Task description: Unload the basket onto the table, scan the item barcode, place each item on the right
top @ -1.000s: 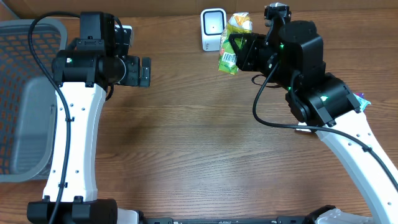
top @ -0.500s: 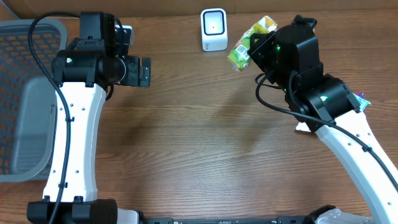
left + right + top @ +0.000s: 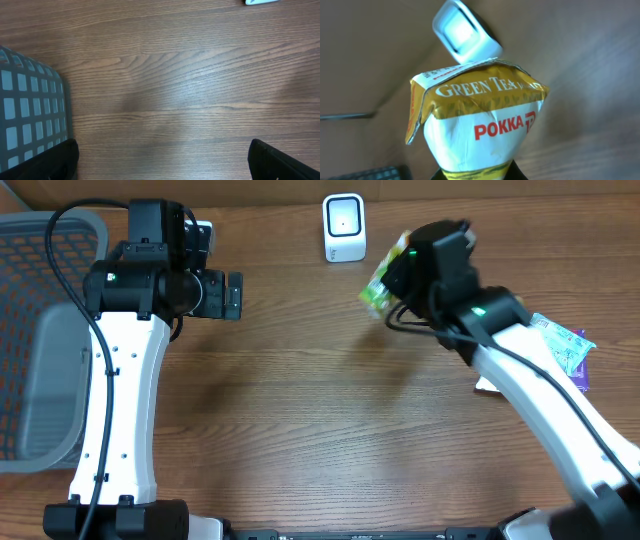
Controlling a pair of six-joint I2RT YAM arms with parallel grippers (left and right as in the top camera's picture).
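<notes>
The item is a Pokka green tea carton [image 3: 481, 131], yellow-green and white, and my right gripper [image 3: 480, 176] is shut on its lower end. From overhead the carton [image 3: 378, 286] hangs above the table, a little right of and nearer than the white barcode scanner [image 3: 344, 227]. In the right wrist view the scanner [image 3: 465, 32] shows just beyond the carton's top. No barcode shows in either view. My left gripper [image 3: 232, 295] stands open over bare wood at the left, with nothing between its fingers [image 3: 45, 161].
A grey mesh basket [image 3: 40, 330] fills the far left, and its corner [image 3: 30, 115] shows in the left wrist view. A purple and green packet [image 3: 562, 345] lies at the right edge beside my right arm. A small white object [image 3: 203, 228] sits behind the left arm.
My right arm has turned and carried the carton from right beside the scanner down and away from it, toward the table's middle. The left arm has not moved.
</notes>
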